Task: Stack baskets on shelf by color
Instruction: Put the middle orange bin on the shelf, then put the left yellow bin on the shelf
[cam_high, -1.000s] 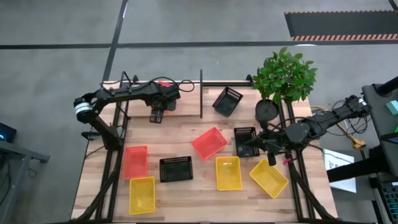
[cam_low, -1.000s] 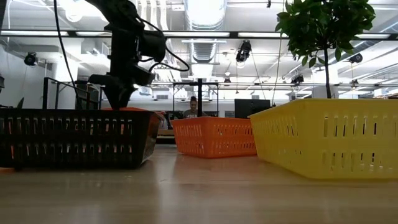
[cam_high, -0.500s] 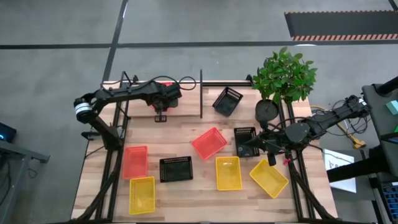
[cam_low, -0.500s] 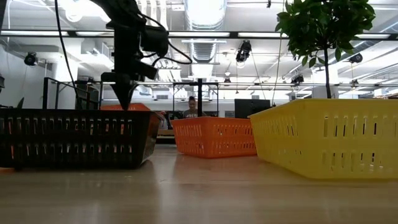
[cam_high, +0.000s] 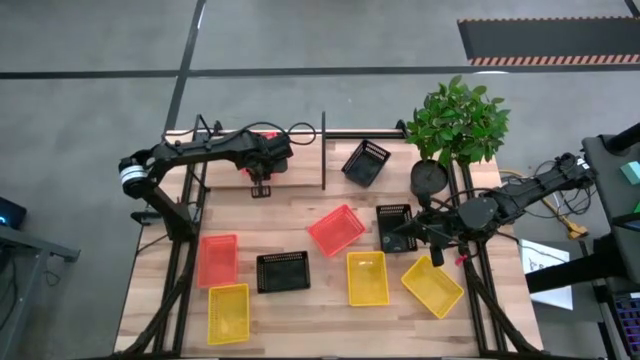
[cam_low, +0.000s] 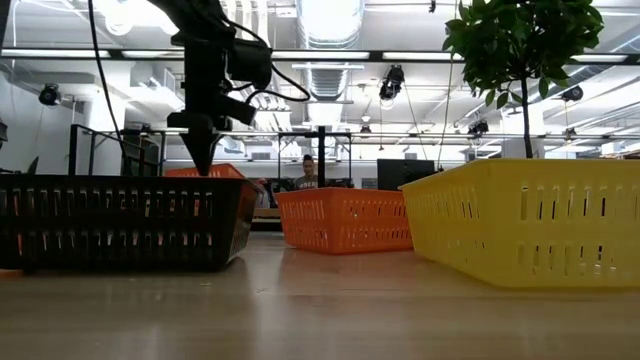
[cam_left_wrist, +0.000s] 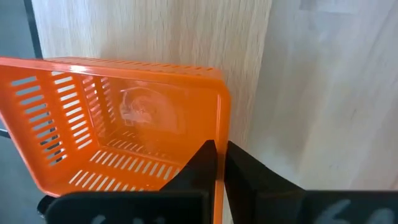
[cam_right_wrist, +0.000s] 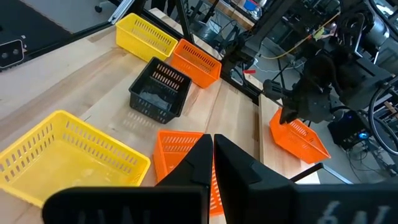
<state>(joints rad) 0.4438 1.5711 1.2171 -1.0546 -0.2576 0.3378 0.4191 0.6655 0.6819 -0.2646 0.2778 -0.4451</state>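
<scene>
A: Starting at the upper left of the overhead picture, what is the left end effector (cam_high: 261, 186) doing?

B: It sits over the shelf (cam_high: 300, 150), left of the upright divider post (cam_high: 323, 150). Its fingers are pressed onto one end wall of an orange basket (cam_left_wrist: 118, 137), one finger inside the rim and one outside. The basket hangs tilted from that pinch, with its long side running away from the fingers toward the back rail.

A: So which way does the coming move go?

B: I judge it goes down and slightly toward the back rail, to seat the basket flat in the left bay.

A: And farther right?

B: A black basket (cam_high: 365, 162) sits on the desk right of the post. Orange, black and yellow baskets lie scattered across the desk (cam_high: 300, 225) below. The right end effector (cam_high: 405, 234) rests at middle right by another black basket (cam_high: 393, 226), fingers pressed together with nothing between them. The left arm is plainly nearer the shelf.
</scene>
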